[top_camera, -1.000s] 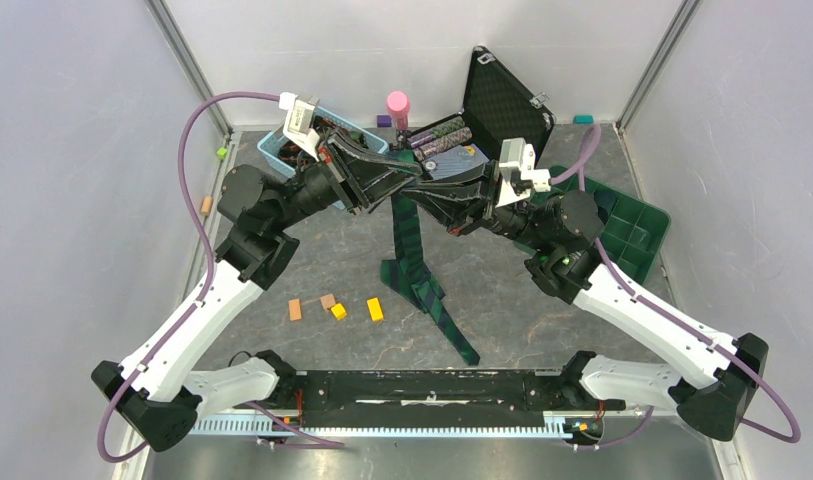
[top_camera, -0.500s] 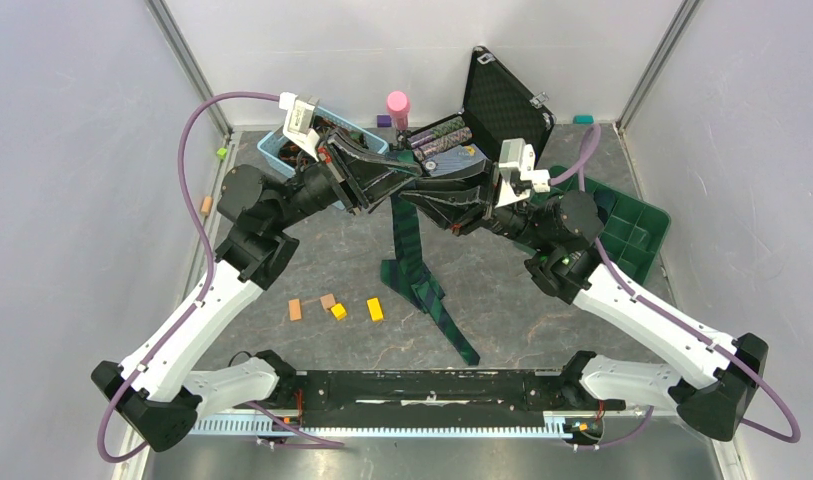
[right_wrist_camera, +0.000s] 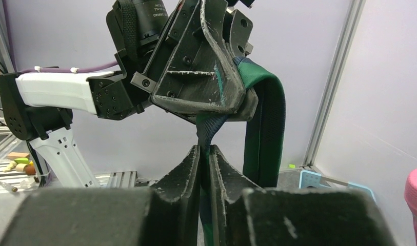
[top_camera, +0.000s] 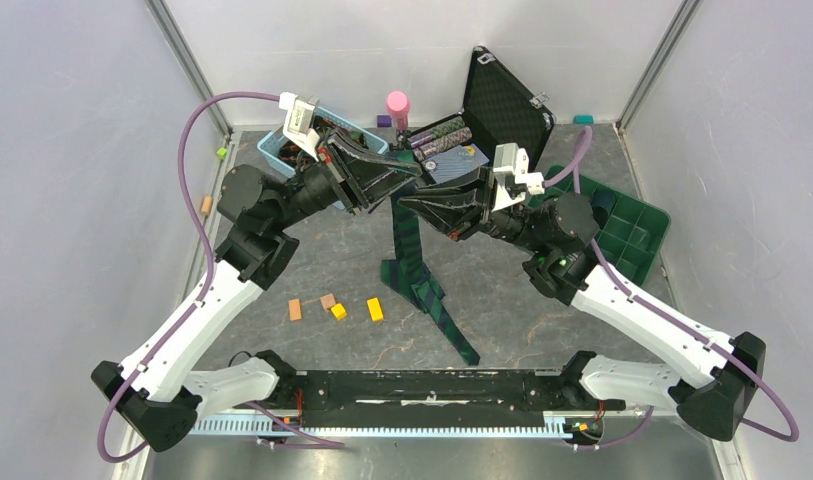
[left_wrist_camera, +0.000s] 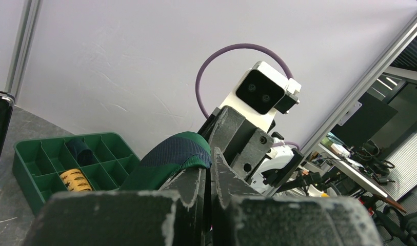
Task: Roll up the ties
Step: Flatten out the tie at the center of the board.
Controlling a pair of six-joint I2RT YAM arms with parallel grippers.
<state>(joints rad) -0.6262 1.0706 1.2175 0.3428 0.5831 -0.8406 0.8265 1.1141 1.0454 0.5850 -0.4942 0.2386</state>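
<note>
My left claw [top_camera: 415, 172] is clamped tight on the plaid tie [top_camera: 410, 250], which folds over its tips. Just below it my right claw [right_wrist_camera: 204, 156] has its fingers nearly together around a strand of the tie; I cannot tell whether they pinch it. The rest hangs beneath both claws onto the table [top_camera: 542, 310]

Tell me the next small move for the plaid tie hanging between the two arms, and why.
Probably close the right jaws on the strand. The plaid tie hangs folded from the shut left jaws. The right jaws stand slightly apart around one strand just below, so a pinch is not certain. A firm second grip should precede rolling.
</note>
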